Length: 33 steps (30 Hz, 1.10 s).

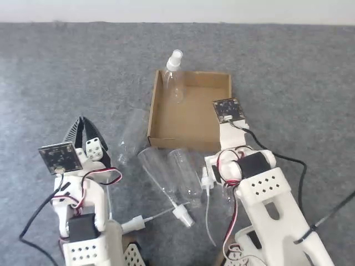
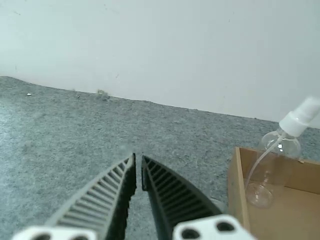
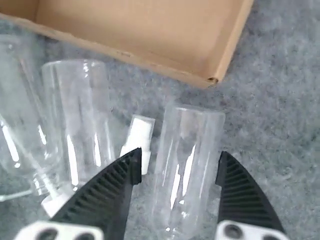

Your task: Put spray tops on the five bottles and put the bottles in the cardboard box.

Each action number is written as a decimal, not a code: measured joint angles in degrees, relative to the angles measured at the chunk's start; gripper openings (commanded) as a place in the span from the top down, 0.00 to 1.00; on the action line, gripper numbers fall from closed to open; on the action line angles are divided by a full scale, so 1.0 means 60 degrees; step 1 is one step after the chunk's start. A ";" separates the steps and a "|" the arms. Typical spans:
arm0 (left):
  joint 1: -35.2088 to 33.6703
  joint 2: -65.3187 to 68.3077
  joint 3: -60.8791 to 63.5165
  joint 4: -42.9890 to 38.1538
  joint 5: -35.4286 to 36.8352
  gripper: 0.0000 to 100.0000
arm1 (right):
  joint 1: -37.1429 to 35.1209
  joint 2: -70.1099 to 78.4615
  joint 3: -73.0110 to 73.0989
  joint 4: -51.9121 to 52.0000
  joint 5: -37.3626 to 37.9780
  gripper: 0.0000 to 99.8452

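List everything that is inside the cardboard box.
One clear bottle with a white spray top sits in the far left corner of the cardboard box. The rest of the floor that shows is bare cardboard; the right arm's wrist board covers the near right corner.

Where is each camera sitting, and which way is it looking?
High view: above the table, looking down on the cardboard box, loose bottles, left arm and right arm.
Left wrist view: on the left arm, looking low across the table toward the wall; the shut left gripper shows in front.
Right wrist view: on the right arm, looking down at a lying bottle between the open right gripper.
Shared: high and left wrist views both show the capped bottle in the cardboard box.
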 measured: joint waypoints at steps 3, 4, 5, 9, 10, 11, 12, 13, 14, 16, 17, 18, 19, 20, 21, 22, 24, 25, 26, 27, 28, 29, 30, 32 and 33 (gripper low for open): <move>0.0000 0.0000 0.0000 0.0000 0.0000 0.98 | 0.0264 0.0015 0.0249 -0.0352 0.0000 0.80; 0.0000 0.0000 0.0000 0.0000 0.0000 0.98 | 0.0322 0.0059 0.0264 -0.0454 0.0000 0.80; 0.0000 0.0000 0.0000 0.0000 0.0000 0.98 | 0.0352 0.0161 0.0264 -0.0586 0.0000 0.80; 0.0000 0.0000 0.0000 0.0000 0.0000 0.98 | 0.0366 0.1172 0.0264 -0.1245 0.0000 0.80; 0.0000 0.0000 0.0000 0.0000 0.0000 0.98 | 0.0366 0.1480 0.0264 -0.1407 0.0000 0.80; 0.0000 0.0000 0.0000 0.0000 0.0000 0.98 | 0.0366 0.1773 0.0264 -0.1553 0.0029 0.80; 0.0000 0.0000 0.0000 0.0000 0.0000 0.98 | 0.0366 0.2037 0.0264 -0.1685 0.0044 0.80; 0.0000 0.0000 0.0000 0.0000 0.0000 0.98 | 0.0366 0.2256 0.0264 -0.1788 0.0073 0.80; 0.0000 0.0000 0.0000 0.0000 0.0000 0.98 | 0.0366 0.2432 0.0264 -0.1846 0.0073 0.80; 0.0000 0.0000 0.0000 0.0000 0.0000 0.98 | 0.0366 0.2667 0.0264 -0.1905 0.0103 0.80; 0.0000 0.0000 0.0000 0.0000 0.0000 0.98 | 0.0366 0.2769 0.0264 -0.1905 0.0103 0.80; 0.0000 0.0000 0.0000 0.0000 0.0000 0.98 | 0.0396 0.2857 0.0264 -0.1905 0.0132 0.80; 0.0000 0.0000 0.0000 0.0000 0.0000 0.98 | 0.0469 0.2916 0.0264 -0.1905 0.0132 0.80; 0.0000 0.0000 0.0000 0.0000 0.0000 0.98 | 0.0542 0.2960 0.0264 -0.1905 0.0132 0.80; 0.0000 0.0000 0.0000 0.0000 0.0000 0.98 | 0.0630 0.2989 0.0264 -0.1905 0.0132 0.80; 0.0000 0.0000 0.0000 0.0000 0.0000 0.98 | 0.0718 0.3018 0.0264 -0.1905 0.0132 0.80; 0.0000 0.0000 0.0000 0.0000 0.0000 0.98 | 0.0850 0.3048 0.0264 -0.1905 0.0132 0.82; 0.0000 0.0000 0.0000 0.0000 0.0000 0.98 | 0.0894 0.3048 0.0264 -0.1905 0.0132 0.85; 0.0000 0.0000 0.0000 0.0000 0.0000 0.98 | 0.0908 0.3048 0.0264 -0.1905 0.0132 0.87; 0.0000 0.0000 0.0000 0.0000 0.0000 0.98 | 0.0908 0.3048 0.0264 -0.1905 0.0132 0.89; 0.0000 0.0000 0.0000 0.0000 0.0000 0.98 | 0.0923 0.3077 0.0264 -0.1905 0.0132 0.90; 0.0000 0.0000 0.0000 0.0000 0.0000 0.98 | 0.0982 0.3121 0.0249 -0.1905 0.0132 0.91; 0.0000 0.0000 0.0000 0.0000 0.0000 0.98 | 0.1026 0.3150 0.0249 -0.1919 0.0132 0.91; 0.0000 0.0000 0.0000 0.0000 0.0000 0.98 | 0.1055 0.3150 0.0249 -0.1919 0.0132 0.91; 0.0000 0.0000 0.0000 0.0000 0.0000 0.98 | 0.1055 0.3150 0.0249 -0.1919 0.0132 0.91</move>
